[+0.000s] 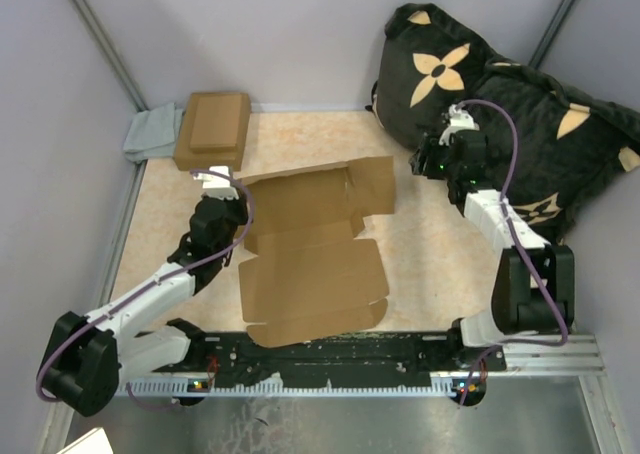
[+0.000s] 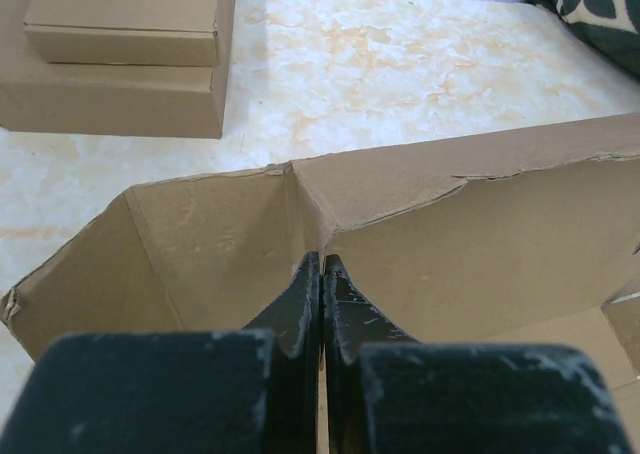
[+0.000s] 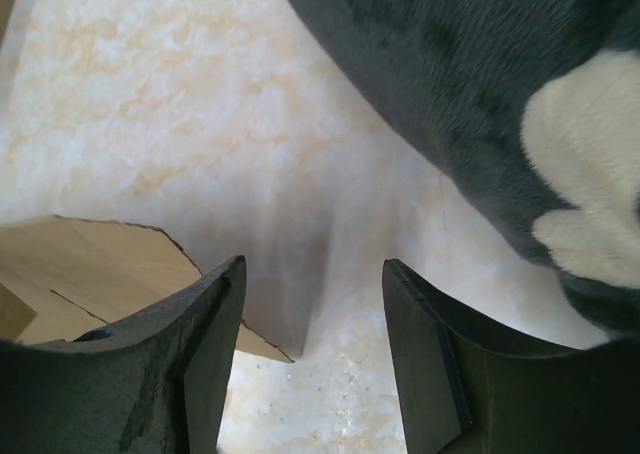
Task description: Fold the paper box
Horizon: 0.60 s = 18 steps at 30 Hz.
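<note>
Touching paper box (image 2: pixel 450 224) wall, closed left claw (image 2: pixel 321 266)

Brown paper box (image 1: pixel 310 264); black pillow (image 1: pixel 520 94) with cream flowers; marbled beige table (image 1: pixel 430 264); grey cloth (image 1: pixel 150 132).

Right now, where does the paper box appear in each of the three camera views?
Top external: the paper box sits in the centre of the picture.
Left wrist: its raised walls fill the middle, just ahead of the shut left pincer.
Right wrist: only a flap corner, bottom left, partly behind the right pincer.
Shared landmark: the black flowered cushion, at the upper right in all three.
</note>
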Available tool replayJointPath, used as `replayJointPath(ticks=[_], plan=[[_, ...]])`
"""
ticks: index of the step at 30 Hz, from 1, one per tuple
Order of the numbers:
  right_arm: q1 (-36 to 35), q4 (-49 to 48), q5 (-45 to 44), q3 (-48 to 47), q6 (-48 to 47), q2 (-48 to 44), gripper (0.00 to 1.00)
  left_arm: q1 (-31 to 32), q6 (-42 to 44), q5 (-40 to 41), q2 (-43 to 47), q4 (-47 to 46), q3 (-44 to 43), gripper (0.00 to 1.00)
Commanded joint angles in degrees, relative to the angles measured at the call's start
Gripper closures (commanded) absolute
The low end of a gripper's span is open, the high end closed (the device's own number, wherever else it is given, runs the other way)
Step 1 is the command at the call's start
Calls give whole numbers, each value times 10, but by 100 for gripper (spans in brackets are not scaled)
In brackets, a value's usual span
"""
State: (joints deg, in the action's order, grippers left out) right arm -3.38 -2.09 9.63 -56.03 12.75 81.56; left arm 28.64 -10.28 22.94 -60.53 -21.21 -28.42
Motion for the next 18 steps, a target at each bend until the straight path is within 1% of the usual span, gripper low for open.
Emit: replayJointPath(ticks=[1, 9, 14, 18], plan=[[-3, -30, 59, -15, -27, 25, 43, 5, 9, -10, 17, -37, 9, 100], [-3, -90, 86, 7, -48, 71, 43, 8, 10, -17, 27, -50, 19, 100], [-3, -148, 142, 23, -54, 114, 43, 9, 9, -18, 30, -51, 20, 100], [-3, -196, 204, 50, -52, 116, 43, 10, 11, -18, 30, -50, 19, 100]])
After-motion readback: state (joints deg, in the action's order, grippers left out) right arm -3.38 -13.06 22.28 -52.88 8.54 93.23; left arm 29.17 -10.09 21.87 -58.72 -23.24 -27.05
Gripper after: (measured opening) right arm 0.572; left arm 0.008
